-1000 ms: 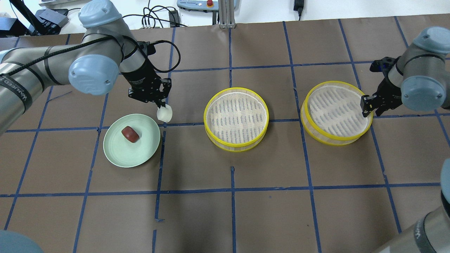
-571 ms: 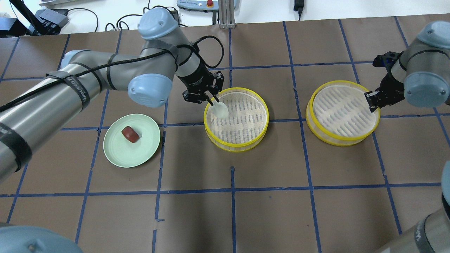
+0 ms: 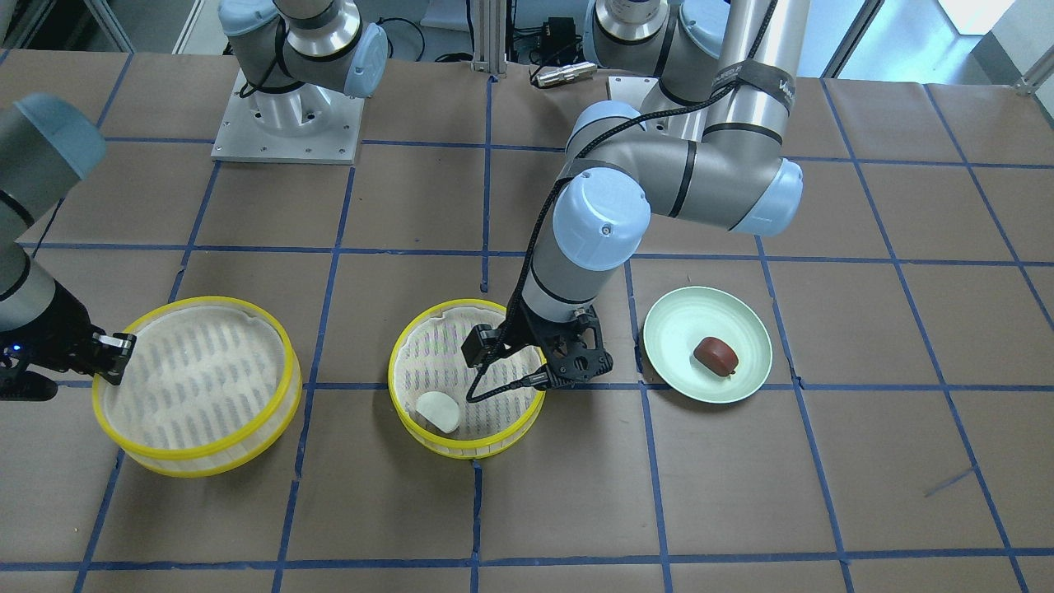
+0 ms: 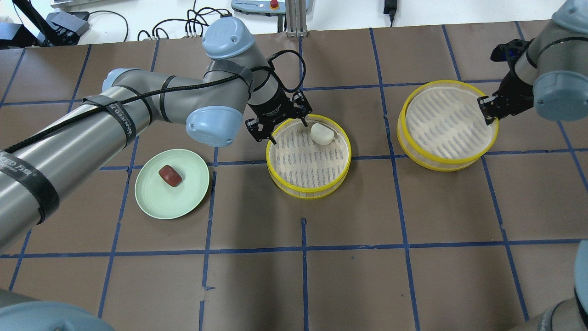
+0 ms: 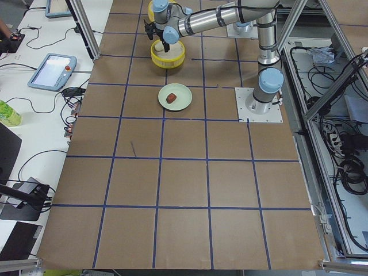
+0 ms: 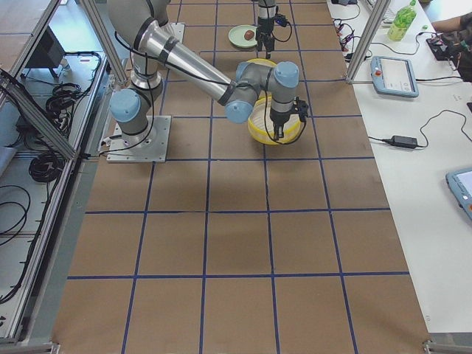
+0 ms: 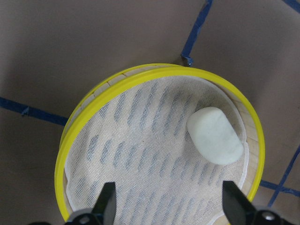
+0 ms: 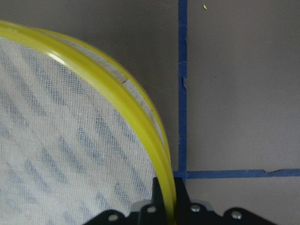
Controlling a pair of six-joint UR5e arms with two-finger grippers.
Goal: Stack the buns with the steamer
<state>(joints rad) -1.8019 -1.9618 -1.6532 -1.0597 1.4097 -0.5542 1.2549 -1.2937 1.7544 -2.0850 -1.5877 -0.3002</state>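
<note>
Worktop (image 4: 303, 276) in brown paper, crossed by blue tape lines. Left tool (image 4: 281, 128) spread wide, gripping nothing, hanging over the edge of a round basket (image 4: 308, 193) with a bright yellow rim and a white mesh floor. White bun (image 4: 322, 133) lying on that mesh floor, lower than the tool and just beyond its fingers (image 7: 107, 206), touching neither of them, nearer to one finger than the other and close to the basket's wall. Seen from the left wrist: two dark fingertips at the bottom of the view, far apart, with the bun ahead of them. Reddish-brown bun (image 4: 170, 175) sitting on a pale green plate (image 4: 156, 202), well apart from the left tool, out to its side, away from the other arm. Right tool (image 4: 487, 110) clamped tight on the yellow rim of a second basket (image 4: 441, 161) of the same kind, one finger inside the wall, one outside, clear in the right wrist view. Second basket well apart from the left tool, on the far side of the first basket from the plate. Lifted off the worktop.
</note>
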